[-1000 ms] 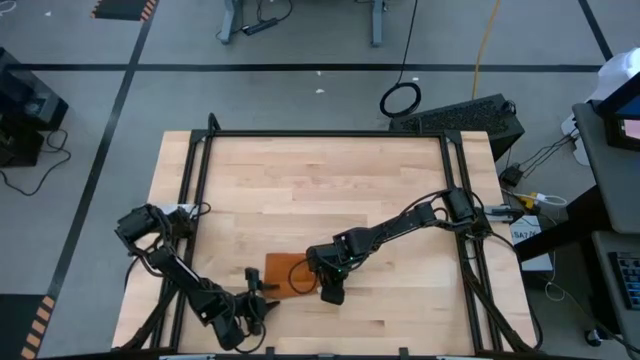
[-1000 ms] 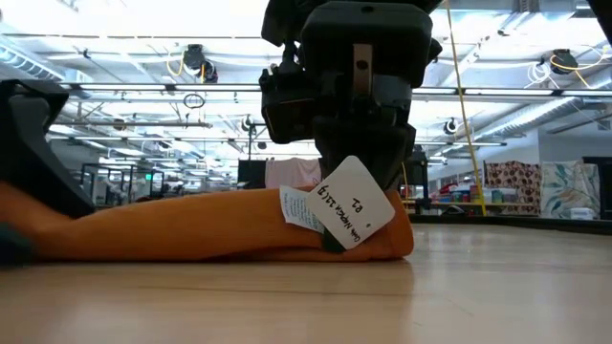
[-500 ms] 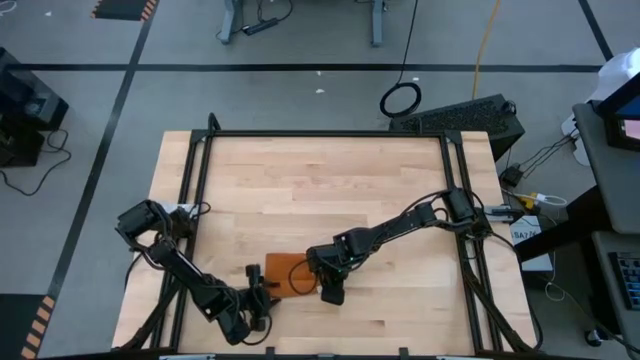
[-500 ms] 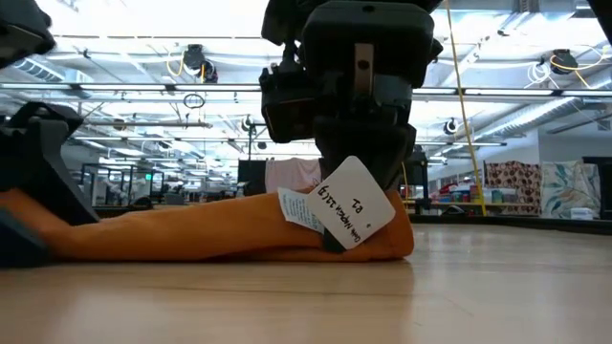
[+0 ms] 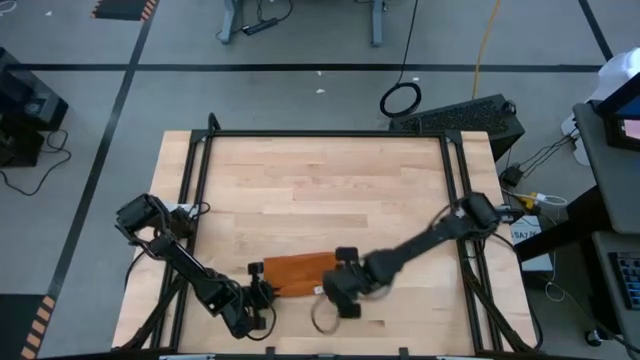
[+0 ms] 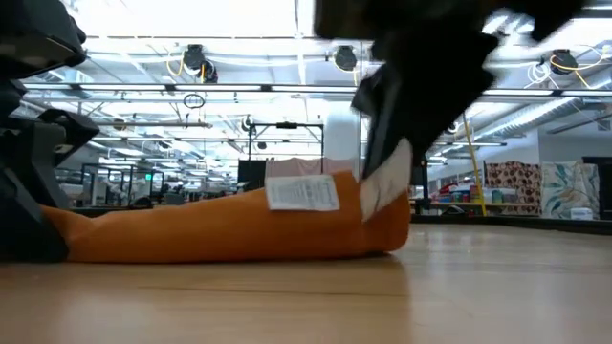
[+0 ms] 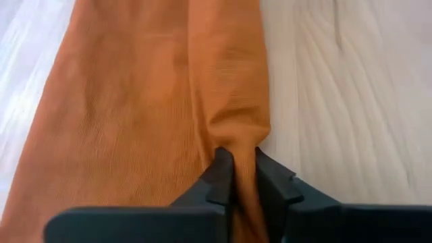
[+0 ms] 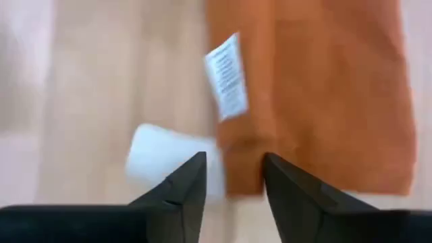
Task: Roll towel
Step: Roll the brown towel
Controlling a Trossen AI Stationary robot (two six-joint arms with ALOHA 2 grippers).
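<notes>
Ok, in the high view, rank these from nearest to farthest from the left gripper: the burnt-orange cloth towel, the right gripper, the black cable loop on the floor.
1. burnt-orange cloth towel: pinched in the jaws of the left gripper.
2. right gripper: at the towel's other end.
3. black cable loop: on the floor, beyond the table's far edge.

the far half of the table (image 5: 320, 180) lies bare wood, open to either arm. near the front edge the towel (image 5: 300, 272) stretches as a low strip, blocked at both ends: the left gripper (image 5: 258, 294) pinches one end between closed fingers, the right gripper (image 5: 340, 297) straddles the other with fingers parted. the black frame rails (image 5: 195, 190) fence both sides.
</notes>
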